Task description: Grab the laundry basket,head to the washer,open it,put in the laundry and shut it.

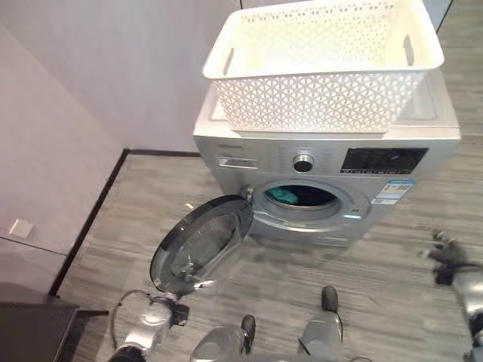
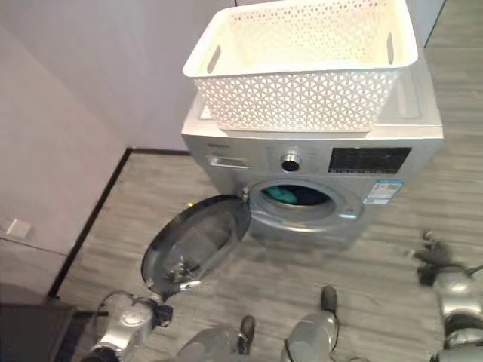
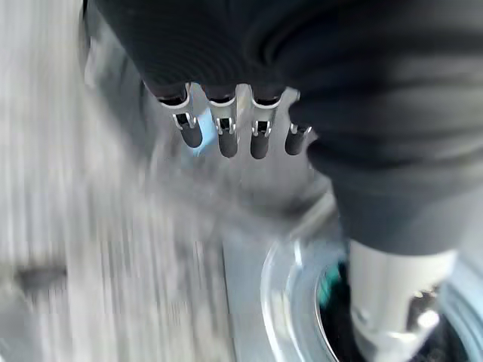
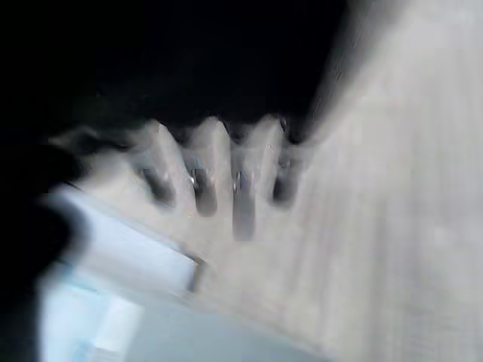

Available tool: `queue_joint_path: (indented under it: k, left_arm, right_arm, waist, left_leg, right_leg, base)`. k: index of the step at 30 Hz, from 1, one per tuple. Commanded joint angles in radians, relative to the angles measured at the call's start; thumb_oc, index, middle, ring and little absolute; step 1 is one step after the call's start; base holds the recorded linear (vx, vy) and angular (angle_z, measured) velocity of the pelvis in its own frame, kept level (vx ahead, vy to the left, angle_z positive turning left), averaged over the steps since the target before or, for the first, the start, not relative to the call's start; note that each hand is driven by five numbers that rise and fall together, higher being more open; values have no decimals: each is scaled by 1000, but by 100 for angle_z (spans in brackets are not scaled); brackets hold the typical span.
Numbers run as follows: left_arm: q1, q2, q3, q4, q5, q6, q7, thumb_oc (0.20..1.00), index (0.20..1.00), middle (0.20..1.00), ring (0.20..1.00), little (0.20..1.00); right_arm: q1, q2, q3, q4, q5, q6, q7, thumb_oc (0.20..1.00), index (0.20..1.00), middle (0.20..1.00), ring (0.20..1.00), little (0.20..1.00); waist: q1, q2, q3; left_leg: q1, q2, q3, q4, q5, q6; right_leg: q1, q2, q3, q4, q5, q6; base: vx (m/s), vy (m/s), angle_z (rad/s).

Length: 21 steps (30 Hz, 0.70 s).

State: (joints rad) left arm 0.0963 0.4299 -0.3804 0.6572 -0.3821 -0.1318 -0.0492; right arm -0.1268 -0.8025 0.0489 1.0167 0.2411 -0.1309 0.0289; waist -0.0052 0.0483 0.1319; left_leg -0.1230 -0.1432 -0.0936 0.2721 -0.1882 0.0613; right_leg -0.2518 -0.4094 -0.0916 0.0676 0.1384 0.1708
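While the washer [image 1: 324,162] stands at twelve o'clock with its round door [image 1: 202,243] swung open toward eight o'clock, the white basket [image 1: 321,64] sits on its lid, apparently empty.

Item, laundry [image 1: 285,194]: teal cloth, with something dark beside it, inside the drum behind the opening. Judged soft, light and limp; likely to bunch or snag on the rim if any hangs out.

Item, door: glass bowl in a grey ring, hinged at the opening's nine o'clock side. Judged stiff and smooth, possibly slippery on the glass; best taken or pushed at the free rim, far from the hinge, where it swings easiest.

Item, left hand [image 3: 226,128]: low at seven o'clock, near the door's lower edge, fingers straight and slightly apart, holding nothing; contact with the door cannot be told.

Item, right hand [image 1: 445,256]: at four o'clock over the floor [image 1: 377,271], well apart from the washer, fingers loosely extended, empty.

Hidden or unclear: drum depth and how much laundry lies inside; the basket's floor through the lattice; the door latch.
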Motion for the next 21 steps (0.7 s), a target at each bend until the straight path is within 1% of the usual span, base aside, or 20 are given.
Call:
queue_joint_path:
  k: [1,2,3,4,5,6,7,8,9,10,11,13,14,16,17,19,21]
  left_arm:
    - [119,50,114,-126,-5,8,-70,1000,1000,1000,1000,1000]
    - [142,43,131,-114,-14,19,-79,1000,1000,1000,1000,1000]
    - [154,47,117,-101,-17,19,-84,1000,1000,1000,1000,1000]
    - [173,56,158,-112,-26,29,-87,1000,1000,1000,1000,1000]
    - [174,57,158,-113,-26,30,-87,1000,1000,1000,1000,1000]
    - [196,63,184,-125,-32,31,-79,1000,1000,1000,1000,1000]
    - [203,57,182,-118,-50,33,-87,1000,1000,1000,1000,1000]
    - [216,60,172,-138,-79,36,-97,1000,1000,1000,1000,1000]
    - [224,60,174,-157,-99,34,-98,1000,1000,1000,1000,1000]
    - [215,63,170,-162,-113,37,-97,1000,1000,1000,1000,1000]
    - [214,63,164,-163,-125,45,-97,1000,1000,1000,1000,1000]
    - [192,53,158,-130,-120,48,-78,1000,1000,1000,1000,1000]
    - [173,47,154,-105,-102,47,-69,1000,1000,1000,1000,1000]
    - [142,29,156,-48,-65,45,-50,1000,1000,1000,1000,1000]
    - [114,21,151,-19,-41,46,-40,1000,1000,1000,1000,1000]
    - [69,3,154,5,-7,45,-27,1000,1000,1000,1000,1000]
    - [47,-1,160,25,3,44,-20,1000,1000,1000,1000,1000]
  right_arm:
    - [82,81,40,-6,-46,42,49,1000,1000,1000,1000,1000]
    - [89,84,46,-6,-66,45,48,1000,1000,1000,1000,1000]
    - [105,88,58,-7,-85,43,59,1000,1000,1000,1000,1000]
    - [145,117,66,-25,-114,55,75,1000,1000,1000,1000,1000]
    - [147,117,65,-27,-115,55,75,1000,1000,1000,1000,1000]
    - [168,117,67,-56,-135,56,76,1000,1000,1000,1000,1000]
    - [186,124,69,-56,-142,56,75,1000,1000,1000,1000,1000]
    - [199,144,75,-70,-149,53,73,1000,1000,1000,1000,1000]
    - [203,153,80,-88,-153,53,69,1000,1000,1000,1000,1000]
    - [197,160,87,-89,-153,52,59,1000,1000,1000,1000,1000]
    - [196,182,94,-82,-153,54,52,1000,1000,1000,1000,1000]
    - [169,215,118,-32,-156,54,30,1000,1000,1000,1000,1000]
    - [165,226,123,-6,-160,53,21,1000,1000,1000,1000,1000]
    - [168,245,139,18,-185,57,13,1000,1000,1000,1000,1000]
    - [166,249,143,31,-196,56,4,1000,1000,1000,1000,1000]
    - [171,260,144,58,-204,56,-1,1000,1000,1000,1000,1000]
    - [167,261,144,78,-209,56,-4,1000,1000,1000,1000,1000]
  waist:
    - [0,-29,29]
    - [-1,-26,15]
    - [-13,-11,16]
    - [-8,3,6]
    - [-8,2,7]
    - [11,14,-1]
    - [13,17,-18]
    - [13,13,-27]
    - [25,5,-39]
    - [36,-1,-42]
    - [37,-9,-45]
    - [47,-11,-37]
    - [51,-9,-30]
    - [55,-11,-27]
    - [56,-11,-21]
    - [60,-16,-9]
    - [59,-22,-3]
  left_leg:
    - [-30,62,-55,31,13,-49]
    - [-1,65,-41,-27,33,-47]
    - [34,71,-58,-92,73,-42]
    - [46,97,-60,-173,152,-39]
    - [49,97,-60,-177,153,-40]
    - [40,114,-52,-207,194,-37]
    - [32,118,-59,-232,221,-44]
    - [29,123,-64,-249,243,-42]
    - [18,122,-61,-257,254,-49]
    - [16,122,-67,-271,266,-54]
    - [8,124,-67,-275,277,-58]
    - [-21,144,-91,-283,319,-86]
    - [-43,161,-105,-296,355,-101]
    - [-73,176,-132,-326,395,-114]
    - [-95,187,-132,-334,415,-130]
    - [-121,202,-105,-347,424,-141]
    - [-123,205,-93,-342,422,-143]
  right_leg:
    - [73,59,35,-43,59,45]
    - [80,79,32,-42,65,48]
    - [72,144,95,-4,38,43]
    - [92,247,131,95,-56,30]
    - [94,247,131,96,-58,30]
    - [115,252,54,180,-93,15]
    - [145,276,57,189,-117,10]
    - [181,308,91,221,-125,8]
    - [223,307,92,171,-132,3]
    - [254,307,87,111,-166,-13]
    - [275,313,85,64,-191,-25]
    - [271,340,95,43,-215,-41]
    - [273,353,90,30,-219,-55]
    - [284,370,53,-6,-220,-73]
    - [288,375,33,-17,-221,-79]
    - [293,370,-7,-40,-211,-87]
    - [296,364,-21,-49,-202,-91]
  base:
    - [-53,242,-36]
    - [-29,149,-65]
    - [-175,115,-85]
    - [-166,79,-74]
    - [-253,35,-32]
    - [-156,-31,6]
    - [-224,-72,9]
    - [-185,-143,-11]
    - [-206,-154,-14]
    - [-209,-157,-21]
    - [-233,-160,-26]
    - [-281,-213,0]
    - [-284,-219,33]
    - [-260,-206,40]
    - [-279,-184,67]
    - [-259,-108,79]
    - [-155,-47,75]
